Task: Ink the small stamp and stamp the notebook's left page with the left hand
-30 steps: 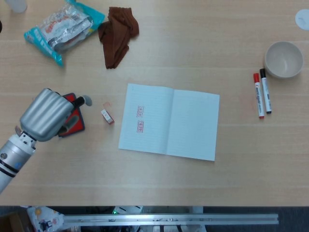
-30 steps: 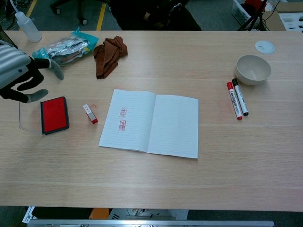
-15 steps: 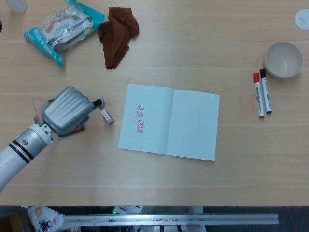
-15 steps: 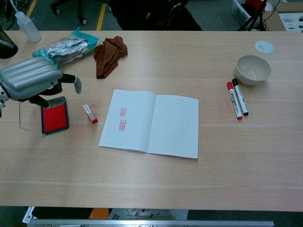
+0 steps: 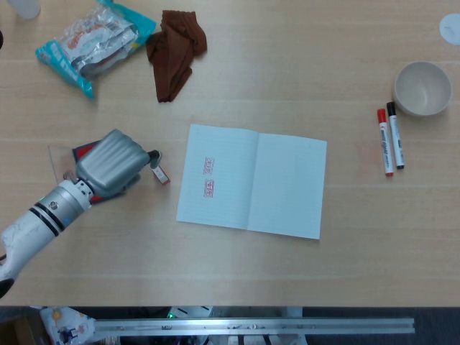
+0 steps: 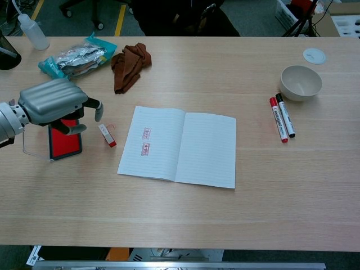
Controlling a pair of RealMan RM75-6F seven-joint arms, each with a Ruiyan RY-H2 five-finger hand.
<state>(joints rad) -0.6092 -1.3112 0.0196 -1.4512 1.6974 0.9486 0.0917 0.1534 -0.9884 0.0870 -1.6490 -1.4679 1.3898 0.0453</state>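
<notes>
The small stamp [image 5: 160,174] [image 6: 107,135], white with a red end, lies flat on the table just left of the open notebook [image 5: 251,180] [image 6: 179,146]. Two red stamp marks show on the notebook's left page [image 5: 209,177]. The red ink pad [image 6: 63,139] [image 5: 85,151] sits left of the stamp, partly covered. My left hand [image 5: 113,162] [image 6: 55,102] hovers over the pad with fingers apart, holding nothing; a fingertip [image 6: 99,111] hangs close above the stamp. The right hand is out of both views.
A brown cloth [image 5: 176,52] and a foil snack bag [image 5: 93,41] lie at the back left. At the right stand a white bowl [image 5: 422,88], a red marker [image 5: 384,141] and a black marker [image 5: 395,134]. A clear bottle [image 6: 32,31] stands at the far left.
My left hand has moved right and down from beside the ink pad to over it, bringing its fingers close to the small stamp. The stamp and notebook have not moved.
</notes>
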